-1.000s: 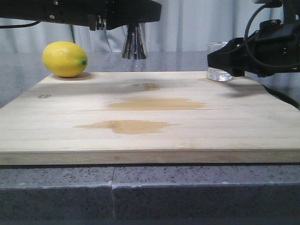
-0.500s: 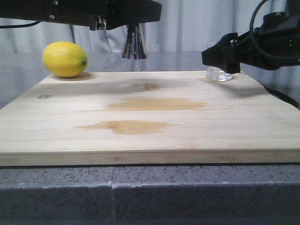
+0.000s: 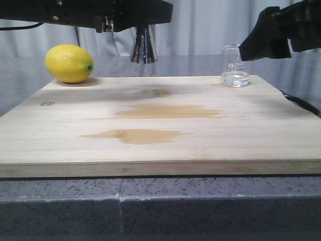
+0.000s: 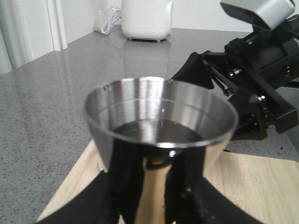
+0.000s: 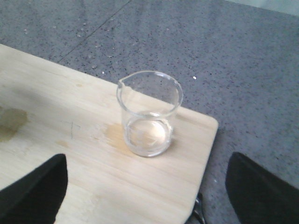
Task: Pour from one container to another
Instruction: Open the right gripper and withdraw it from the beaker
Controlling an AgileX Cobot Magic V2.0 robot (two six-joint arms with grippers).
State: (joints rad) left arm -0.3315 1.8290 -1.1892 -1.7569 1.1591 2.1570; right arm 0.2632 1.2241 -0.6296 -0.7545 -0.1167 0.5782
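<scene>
The glass beaker [image 3: 234, 73] stands upright on the far right corner of the wooden board [image 3: 160, 160], nothing touching it. Seen from the right wrist, the beaker [image 5: 149, 114] has a shallow clear layer at its bottom. My right gripper [image 3: 266, 42] hangs open above and to the right of it; its two dark fingers [image 5: 35, 189] stand wide apart, short of the glass. The steel jigger [image 3: 144, 45] hangs upright at the back centre-left. My left gripper [image 4: 156, 200] is shut on the waist of the jigger [image 4: 161, 126], whose upper cup holds liquid.
A yellow lemon [image 3: 69, 63] lies on the board's far left corner. Wet stains [image 3: 165, 111] mark the middle of the board. Grey speckled counter [image 5: 224, 56] surrounds it. A white appliance [image 4: 145, 18] stands at the counter's far edge. The right arm [image 4: 254, 79] shows behind the jigger.
My right gripper has let go of the beaker and risen up and to the right, leaving the glass standing alone. The left arm and jigger have not moved.
</scene>
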